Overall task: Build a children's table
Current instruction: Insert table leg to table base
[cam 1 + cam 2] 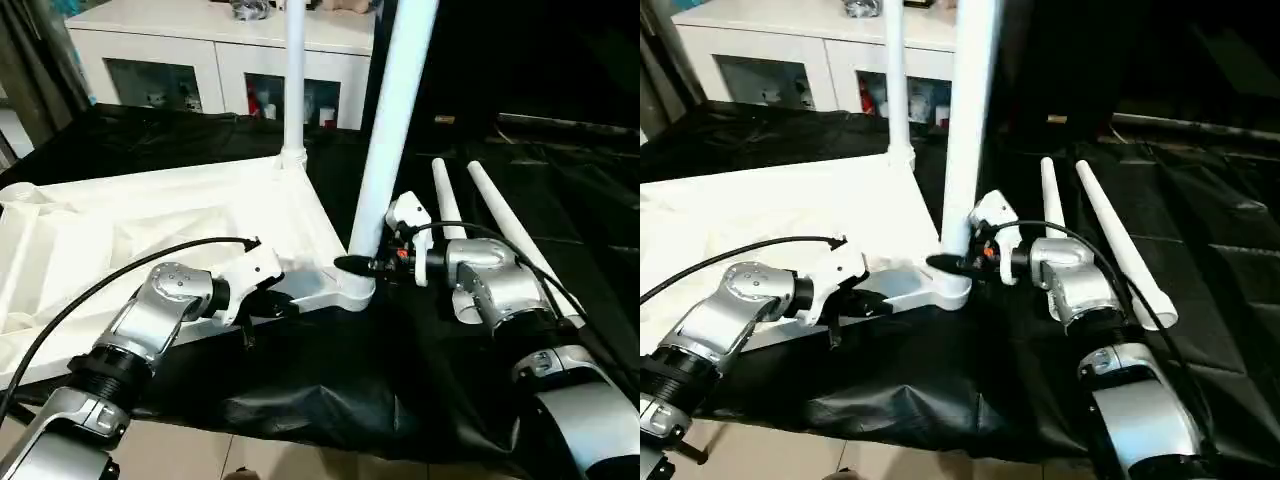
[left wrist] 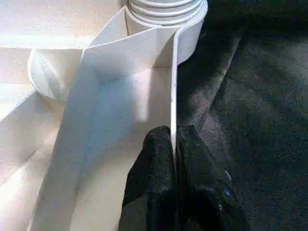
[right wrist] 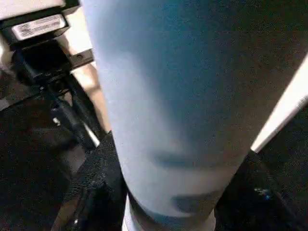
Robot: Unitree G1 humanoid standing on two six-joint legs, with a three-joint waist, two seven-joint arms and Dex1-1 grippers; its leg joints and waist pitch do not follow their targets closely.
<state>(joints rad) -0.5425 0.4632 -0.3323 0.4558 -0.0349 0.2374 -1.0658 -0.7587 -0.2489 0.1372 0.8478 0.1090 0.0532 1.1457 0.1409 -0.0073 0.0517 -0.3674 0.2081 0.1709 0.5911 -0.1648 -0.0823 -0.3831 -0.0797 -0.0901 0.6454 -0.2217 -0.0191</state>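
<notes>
Lying upside down on black cloth (image 1: 330, 380), the children's table (image 1: 150, 230) shows its ribbed underside, with one leg (image 1: 294, 80) standing in the far corner socket and a second leg (image 1: 395, 130) rising tilted from the near corner. Two loose legs (image 1: 500, 225) lie on the cloth to the right, beside the right forearm. The left wrist view adds what the head views cannot: the left gripper (image 2: 173, 144) is pinched on the table's thin side rim just below the near corner socket. The right wrist view shows the near leg close up. The right gripper (image 1: 365, 265) reaches level toward the left, its black fingers clasping that leg's base. A white cabinet (image 1: 220, 60) stands behind.
</notes>
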